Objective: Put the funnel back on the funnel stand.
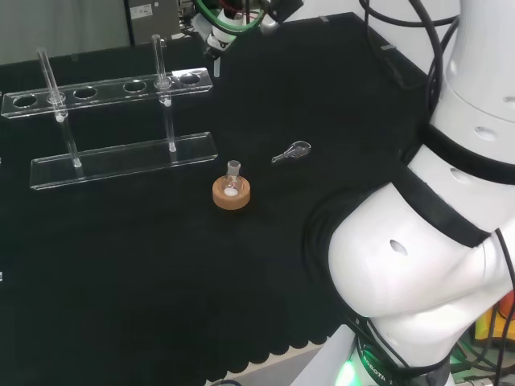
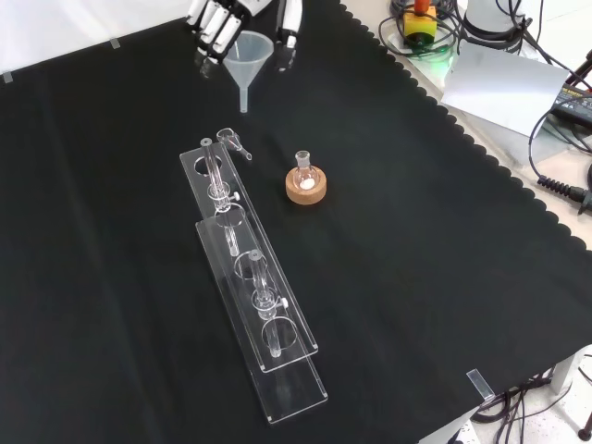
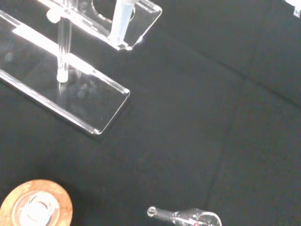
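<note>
above the far end of the rack, my hand holds the funnel by its rim, spout down, clear of the holes. beside it: small flask on cork ring; glass stopper lying loose.

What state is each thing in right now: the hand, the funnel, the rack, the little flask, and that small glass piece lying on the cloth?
Hand: fingers curled round the funnel's rim, raised above the cloth.
Funnel: held upright, spout down, not yet in the rack.
Rack: upright on the cloth, glass tubes in two of its holes.
Flask: upright in its cork ring, unstoppered.
Glass piece: lying on its side on the cloth.
</note>
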`<control>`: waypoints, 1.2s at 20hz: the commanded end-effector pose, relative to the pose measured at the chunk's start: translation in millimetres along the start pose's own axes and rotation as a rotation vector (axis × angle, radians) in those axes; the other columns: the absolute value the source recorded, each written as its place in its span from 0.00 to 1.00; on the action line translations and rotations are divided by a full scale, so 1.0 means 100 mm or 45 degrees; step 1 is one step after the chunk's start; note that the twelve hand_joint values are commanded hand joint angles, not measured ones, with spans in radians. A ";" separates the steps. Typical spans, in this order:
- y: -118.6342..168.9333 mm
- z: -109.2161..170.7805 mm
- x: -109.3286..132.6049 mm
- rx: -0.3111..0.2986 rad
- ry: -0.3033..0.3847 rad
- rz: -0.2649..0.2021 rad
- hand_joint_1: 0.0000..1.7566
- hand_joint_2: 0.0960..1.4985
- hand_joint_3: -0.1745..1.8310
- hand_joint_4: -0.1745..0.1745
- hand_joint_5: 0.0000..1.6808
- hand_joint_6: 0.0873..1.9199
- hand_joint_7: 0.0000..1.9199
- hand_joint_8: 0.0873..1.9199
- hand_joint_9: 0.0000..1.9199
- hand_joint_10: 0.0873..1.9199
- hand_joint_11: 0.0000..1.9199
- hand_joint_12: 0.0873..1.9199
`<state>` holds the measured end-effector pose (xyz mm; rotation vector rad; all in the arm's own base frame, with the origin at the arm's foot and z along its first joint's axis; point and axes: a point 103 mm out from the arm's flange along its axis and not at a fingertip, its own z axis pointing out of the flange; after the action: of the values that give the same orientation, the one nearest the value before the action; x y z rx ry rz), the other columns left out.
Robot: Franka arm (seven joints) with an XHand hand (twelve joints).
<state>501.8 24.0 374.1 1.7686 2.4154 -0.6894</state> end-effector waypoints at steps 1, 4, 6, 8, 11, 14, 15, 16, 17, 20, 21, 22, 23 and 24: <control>0.51 -0.08 -0.15 -0.007 -0.027 -0.016 0.38 0.66 0.00 0.45 0.31 0.01 0.28 0.31 0.42 0.24 0.26 0.65; 0.64 -0.06 -0.15 -0.006 -0.031 -0.025 0.38 0.66 0.00 0.45 0.31 0.01 0.28 0.31 0.42 0.24 0.26 0.65; 0.72 -0.04 -0.15 -0.003 -0.036 -0.034 0.38 0.66 0.00 0.45 0.31 0.01 0.28 0.31 0.42 0.24 0.26 0.65; 0.80 -0.02 -0.15 0.001 -0.039 -0.042 0.38 0.66 0.00 0.44 0.31 0.01 0.28 0.31 0.42 0.24 0.26 0.65; 0.90 0.00 -0.15 0.005 -0.042 -0.050 0.38 0.66 0.00 0.44 0.31 0.01 0.28 0.31 0.42 0.24 0.26 0.65; 0.96 0.02 -0.14 0.012 -0.044 -0.058 0.38 0.66 0.00 0.44 0.31 0.01 0.28 0.30 0.42 0.24 0.26 0.65; 0.97 0.03 -0.13 0.015 -0.046 -0.061 0.38 0.66 0.00 0.44 0.31 0.01 0.28 0.30 0.42 0.24 0.26 0.65; 0.98 0.04 -0.12 0.017 -0.047 -0.064 0.38 0.66 0.00 0.44 0.31 0.01 0.28 0.30 0.42 0.24 0.26 0.65; 0.99 0.05 -0.12 0.019 -0.048 -0.066 0.38 0.66 0.00 0.44 0.31 0.01 0.28 0.30 0.42 0.24 0.26 0.65; 1.02 0.06 -0.09 0.022 -0.047 -0.073 0.38 0.66 0.00 0.44 0.31 0.01 0.28 0.30 0.42 0.24 0.26 0.65; 1.03 0.07 -0.08 0.023 -0.045 -0.076 0.38 0.66 0.00 0.44 0.31 0.01 0.28 0.30 0.42 0.24 0.26 0.65; 1.04 0.07 -0.08 0.024 -0.045 -0.079 0.38 0.66 0.00 0.44 0.31 0.01 0.28 0.30 0.42 0.24 0.26 0.65; 1.05 0.08 -0.07 0.024 -0.043 -0.082 0.38 0.66 0.00 0.44 0.31 0.01 0.28 0.30 0.42 0.24 0.26 0.65; 1.06 0.08 -0.06 0.024 -0.043 -0.085 0.38 0.66 0.00 0.44 0.31 0.01 0.28 0.30 0.42 0.24 0.26 0.65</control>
<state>598.2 38.2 338.0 1.6837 2.4555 -0.7436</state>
